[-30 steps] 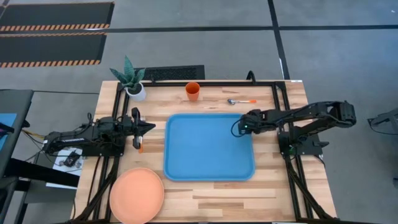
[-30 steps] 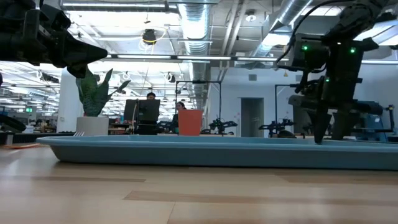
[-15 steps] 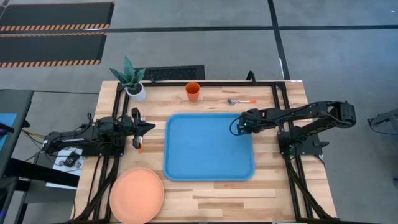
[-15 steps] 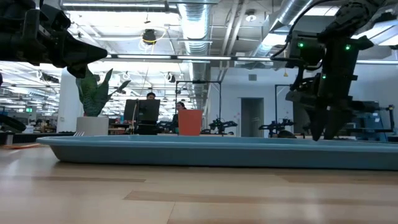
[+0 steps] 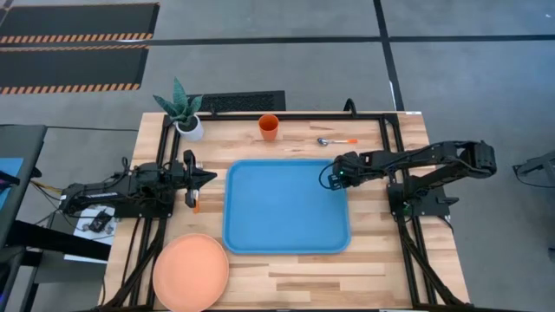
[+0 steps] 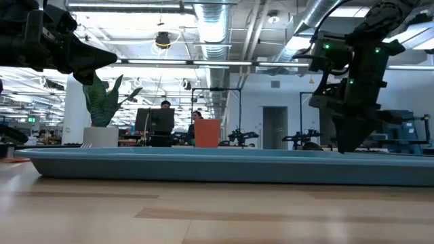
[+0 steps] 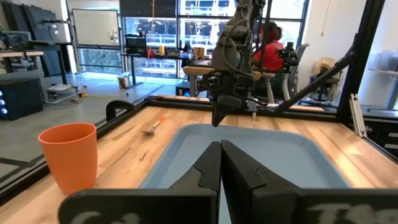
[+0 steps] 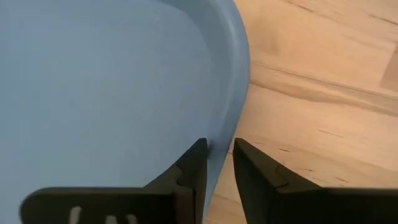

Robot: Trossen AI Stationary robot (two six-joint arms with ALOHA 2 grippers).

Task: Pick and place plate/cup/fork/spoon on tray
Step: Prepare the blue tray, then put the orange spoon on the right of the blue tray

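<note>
The light-blue tray (image 5: 286,208) lies flat on the table's middle. My right gripper (image 5: 329,178) is shut on its rim near the far right corner. My left gripper (image 5: 211,178) is shut and empty, above the table left of the tray. The salmon plate (image 5: 191,271) lies at the near left. The orange cup (image 5: 269,126) stands upright behind the tray. The spoon (image 5: 334,141) lies at the far right. An orange handle, probably the fork's (image 5: 196,205), shows below the left gripper. My right gripper holds the tray's right rim (image 8: 231,118) near its far right corner, one finger inside the tray and one outside. The fingers come from above, pointing down. The tray lies flat on the table.
A white pot with a green plant (image 5: 184,113) stands at the far left corner. Black frame rails run along the table's left, right and far sides. Bare wood lies in front of the tray and between the tray and the spoon.
My right gripper has gone a little toward the table's left edge, and the tray has slid flat along the table with it toward the left.
</note>
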